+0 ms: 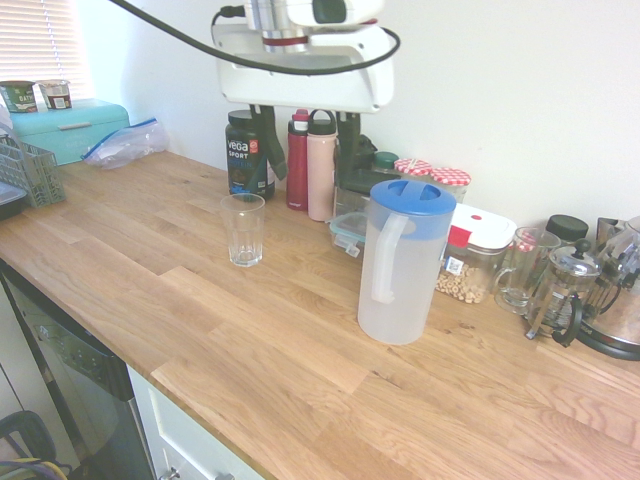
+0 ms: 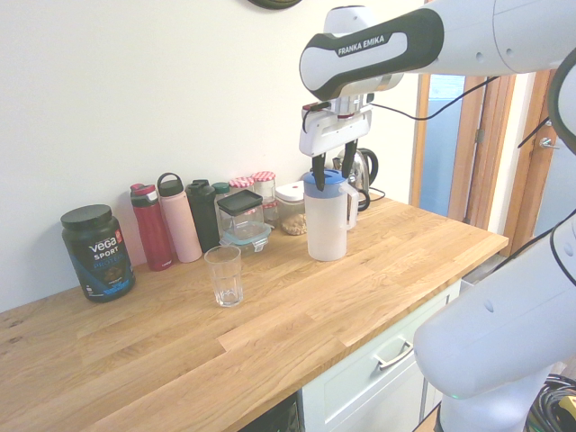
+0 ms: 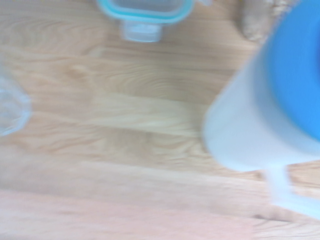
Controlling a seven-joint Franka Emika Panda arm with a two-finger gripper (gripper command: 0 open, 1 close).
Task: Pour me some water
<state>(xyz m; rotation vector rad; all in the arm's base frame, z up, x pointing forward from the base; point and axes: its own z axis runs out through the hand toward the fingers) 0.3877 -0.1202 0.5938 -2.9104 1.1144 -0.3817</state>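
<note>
Water jug status?

Tall, frosted-white plastic, blue lid, white handle. Upright on the light wood counter, lid on. Handle faces the counter's front edge. Can't make out a liquid level through the wall.

Gripper?

Open, two dark fingers spread wide, pointing down. Nothing held. It hangs above the counter, near the jug. Fingers overlap the lid in the second exterior view, but the first shows them off to one side of it.

Glass?

Clear tumbler, upright, well apart from the jug. Looks empty. Wrist view catches only its edge; jug fills the other side there, blurred.

What's along the wall?

Black tub with "Vega Sport" label, then red bottle, then pink bottle with black loop cap. Dark shaker bottle next to the pink one.

And behind the jug?

Low clear container with teal-rimmed lid, jars with red-checked lids, white-lidded container of round beige pieces. Past those: clear glass mug, glass French press, kettle.

Far end, first exterior view?

Teal box with two small tubs on top, clear plastic bag beside it, grey rack near.
</note>
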